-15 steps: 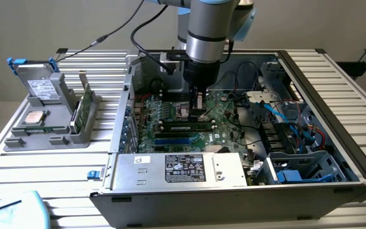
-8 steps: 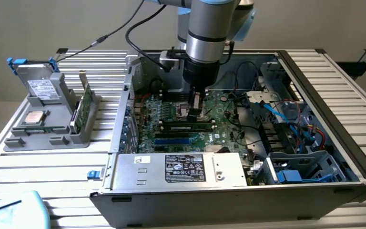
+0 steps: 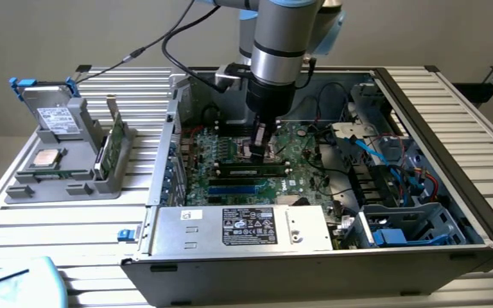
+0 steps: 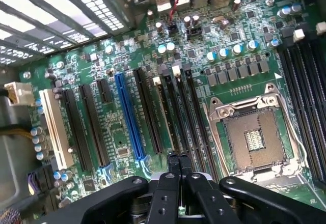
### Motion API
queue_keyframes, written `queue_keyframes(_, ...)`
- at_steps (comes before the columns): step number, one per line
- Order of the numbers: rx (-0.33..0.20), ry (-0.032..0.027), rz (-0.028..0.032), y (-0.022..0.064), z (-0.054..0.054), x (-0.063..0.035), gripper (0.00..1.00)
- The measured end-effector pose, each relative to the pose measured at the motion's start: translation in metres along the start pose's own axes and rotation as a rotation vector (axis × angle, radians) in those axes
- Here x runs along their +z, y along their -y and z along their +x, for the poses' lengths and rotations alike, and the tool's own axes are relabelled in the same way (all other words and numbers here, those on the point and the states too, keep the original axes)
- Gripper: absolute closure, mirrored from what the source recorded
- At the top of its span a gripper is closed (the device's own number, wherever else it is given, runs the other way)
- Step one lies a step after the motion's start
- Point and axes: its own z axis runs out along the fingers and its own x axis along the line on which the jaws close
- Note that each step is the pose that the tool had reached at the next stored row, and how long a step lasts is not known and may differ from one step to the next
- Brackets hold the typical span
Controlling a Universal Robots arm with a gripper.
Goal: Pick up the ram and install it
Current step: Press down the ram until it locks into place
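The ram (image 3: 248, 172), a narrow green stick with dark chips and a pale label, stands on edge in a black slot of the motherboard (image 3: 302, 151) inside the open computer case. The wrist view looks down on its thin top edge (image 4: 167, 114), between white slot clips. My gripper (image 3: 260, 153) hangs straight down over the board, just behind and above the stick. Its two black fingertips (image 4: 173, 161) are pressed together with nothing between them, so the gripper (image 4: 179, 159) is shut. Whether the tips touch the ram I cannot tell.
An empty processor socket (image 4: 252, 135) lies beside the memory slots. The power supply (image 3: 242, 226) and drive cage with blue cables (image 3: 400, 218) crowd the case's front. At the exterior view's left, a grey holder (image 3: 67, 173) carries a hard drive (image 3: 54, 119), a silver processor (image 3: 48, 157) and a bracketed green card (image 3: 113, 138).
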Motion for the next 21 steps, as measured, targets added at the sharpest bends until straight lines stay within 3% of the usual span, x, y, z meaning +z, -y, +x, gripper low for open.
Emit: queue_keyframes(21, 0.378, 0.0263, -0.0393, 0.0001, -0.0001, 0.0008, 0.9)
